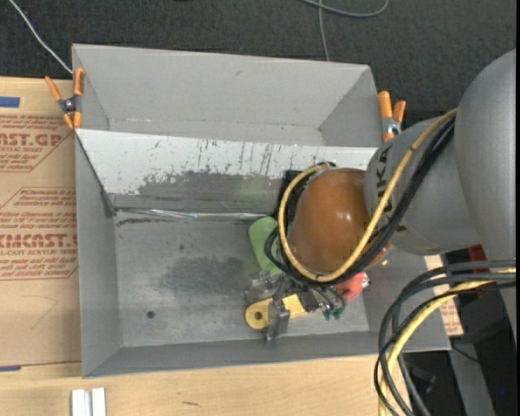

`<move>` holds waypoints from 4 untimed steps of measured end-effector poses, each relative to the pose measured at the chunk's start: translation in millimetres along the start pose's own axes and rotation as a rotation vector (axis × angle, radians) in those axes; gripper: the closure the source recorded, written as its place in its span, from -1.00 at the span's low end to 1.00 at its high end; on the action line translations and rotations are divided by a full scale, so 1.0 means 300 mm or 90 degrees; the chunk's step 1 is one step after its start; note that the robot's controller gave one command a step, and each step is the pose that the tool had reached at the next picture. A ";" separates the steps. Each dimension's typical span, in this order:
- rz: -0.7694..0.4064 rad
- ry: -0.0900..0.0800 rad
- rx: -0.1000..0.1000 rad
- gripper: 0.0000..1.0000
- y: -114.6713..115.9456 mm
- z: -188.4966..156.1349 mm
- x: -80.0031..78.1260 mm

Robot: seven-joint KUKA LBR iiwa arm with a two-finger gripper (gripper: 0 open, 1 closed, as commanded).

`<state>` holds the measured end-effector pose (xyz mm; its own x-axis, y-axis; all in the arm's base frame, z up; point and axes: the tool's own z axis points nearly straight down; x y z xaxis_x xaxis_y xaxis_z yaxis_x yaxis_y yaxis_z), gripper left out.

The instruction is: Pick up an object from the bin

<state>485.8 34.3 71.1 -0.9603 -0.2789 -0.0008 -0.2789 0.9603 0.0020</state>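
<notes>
Orange-brown domed wrist cover [325, 219] looms over the grey metal bin [156, 319]; beneath it the gripper [276, 312] (open or closed, impossible to tell) meets a flat yellow holed tab [258, 315] jutting leftward by the near wall, with a rounded green object [262, 235] beyond.

The arm [468, 172] reaches into the bin [173, 276] from the right, with its wrist cover [325, 219] over the bin's right half. The end effector [276, 308] is at the near right of the bin floor, close to the near wall. A flat piece with a hole [257, 316] lies just left of it. A rounded object [262, 235] lies farther back, and small bits [354, 286] lie to the right.
</notes>
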 end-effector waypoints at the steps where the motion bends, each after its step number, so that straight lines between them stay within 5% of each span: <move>1: -0.033 0.000 0.000 1.00 -0.026 -0.128 -0.024; 2: -0.021 -0.001 0.000 1.00 -0.020 -0.216 0.016; 3: -0.064 0.001 -0.001 1.00 -0.126 0.014 -0.066; 4: -0.015 0.000 -0.001 1.00 0.012 -0.809 -0.005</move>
